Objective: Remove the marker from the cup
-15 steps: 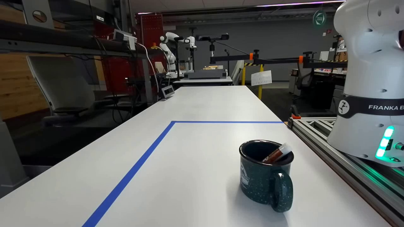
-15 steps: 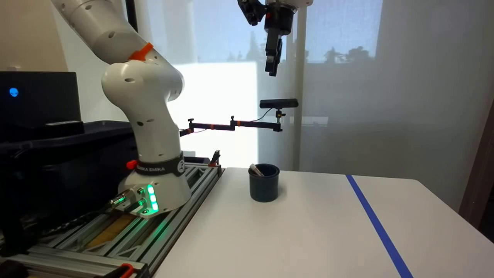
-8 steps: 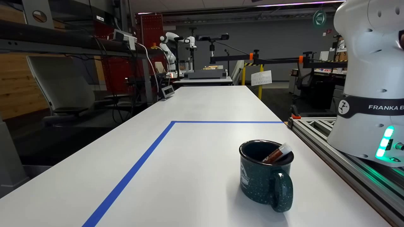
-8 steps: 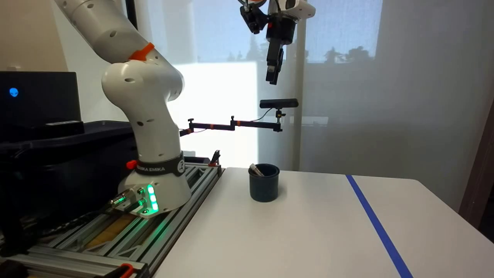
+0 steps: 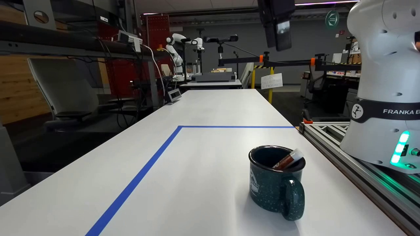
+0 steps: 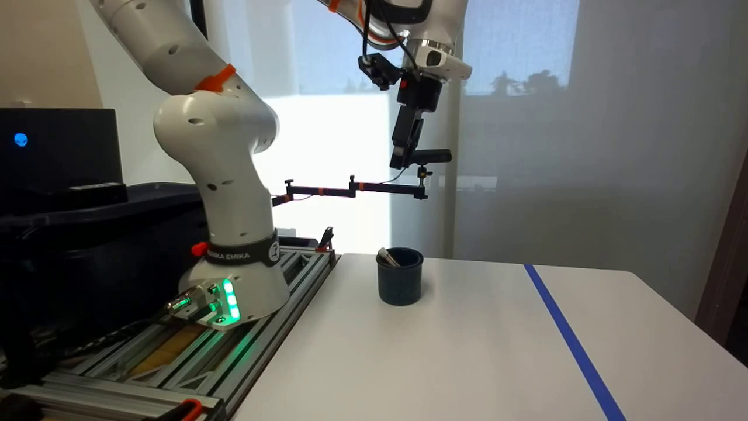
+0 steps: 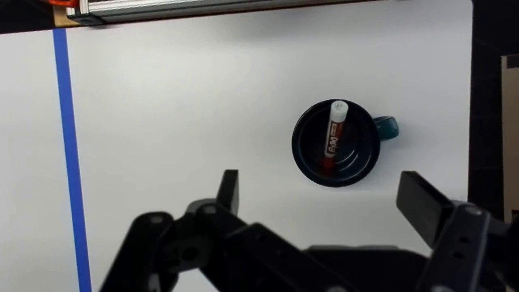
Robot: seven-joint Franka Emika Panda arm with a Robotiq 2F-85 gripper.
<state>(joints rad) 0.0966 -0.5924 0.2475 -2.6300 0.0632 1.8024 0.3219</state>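
My gripper [image 7: 322, 192], seen in the wrist view with its two fingers [image 7: 421, 205] spread wide apart, hangs higher than the cup [image 5: 267, 190] and apart from it in both exterior views. Inside the cup the marker [image 7: 334, 134] leans, white end up at the rim. The cup stands upright on the table [image 7: 182, 121]; from the wrist I see its handle [image 7: 387, 127] pointing away from the blue tape [image 7: 72, 162].

Bent arm [image 6: 216, 134], downturned tool [image 7: 319, 190], spread wide
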